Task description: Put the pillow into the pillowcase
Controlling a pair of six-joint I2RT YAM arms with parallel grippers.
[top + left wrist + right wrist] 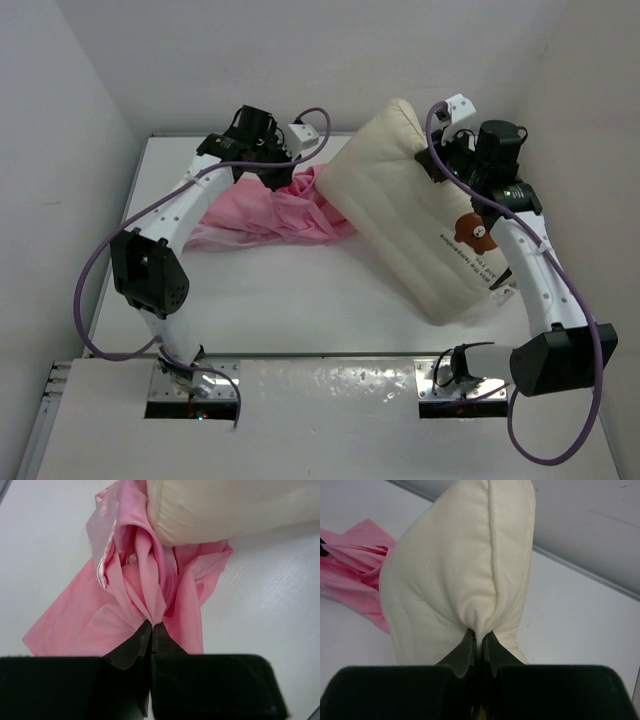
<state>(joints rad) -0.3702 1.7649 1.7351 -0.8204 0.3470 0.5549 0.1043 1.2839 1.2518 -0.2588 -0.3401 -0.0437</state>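
The pillow (400,205) is a plump cream-white cushion with long quilted ridges. It has a small brown bear patch (477,232) and a line of dark print near its lower right end. It fills the right half of the top view, slanting from the upper centre down to the lower right, with its upper end lifted. In the right wrist view its piped seam (492,545) runs straight up the middle of the frame.

The right gripper (479,636) is clamped on that seam at the pillow's edge, bunching the cloth between its dark fingers (462,652).

The pillow's left corner (200,517) touches the pillowcase (265,215), a thin, shiny pink sheet lying crumpled at the centre left of the top view. Whether that corner is inside the opening or only resting on the folds is hard to tell.

The left gripper (151,626) pinches a gathered fold of the pink fabric, which fans out and upward from its closed tips.

Both things lie on a white table (300,300) with pale walls around it.
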